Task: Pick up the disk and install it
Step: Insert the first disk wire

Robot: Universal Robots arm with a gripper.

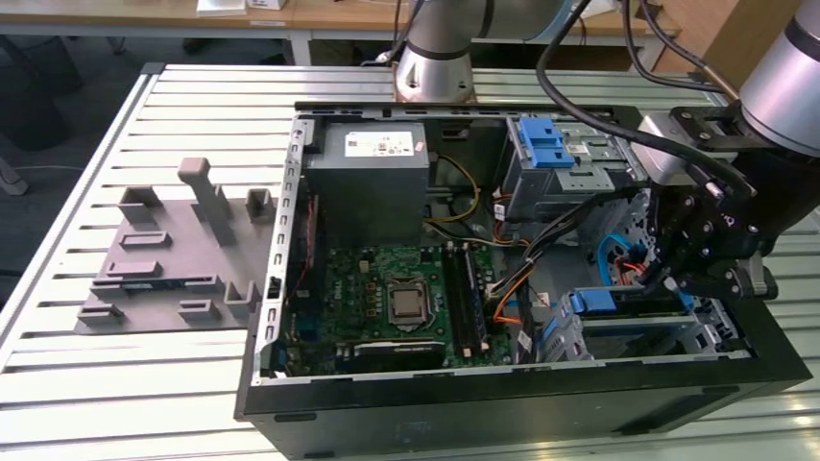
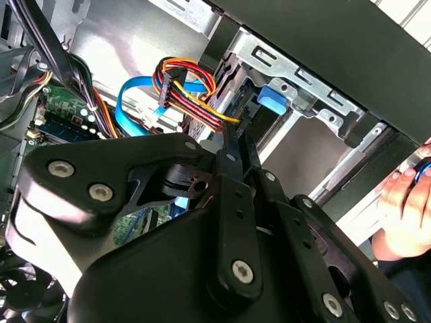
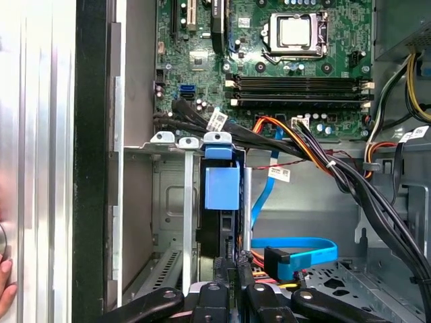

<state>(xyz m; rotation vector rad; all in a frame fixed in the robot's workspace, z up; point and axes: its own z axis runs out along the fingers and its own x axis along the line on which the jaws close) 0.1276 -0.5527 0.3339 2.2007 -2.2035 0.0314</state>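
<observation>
Hand (image 1: 673,279) sits at the exterior view's right, low inside the open case (image 1: 513,408) over the lower drive cage (image 1: 640,322), lined up for insertion. In the first wrist view I see it pinching the disk (image 3: 221,188) edge-on in the bay at lower centre, blue bracket tab showing.

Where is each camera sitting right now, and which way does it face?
Exterior view: off the arm, above the open case, looking down on the board, the bay and the gripper.
First wrist view: on the arm, looking past the gripper into the bay, where the disk sits on edge.
Second wrist view: behind the gripper linkage, facing the cage; a hand shows.
Both wrist views share the blue cable.
</observation>
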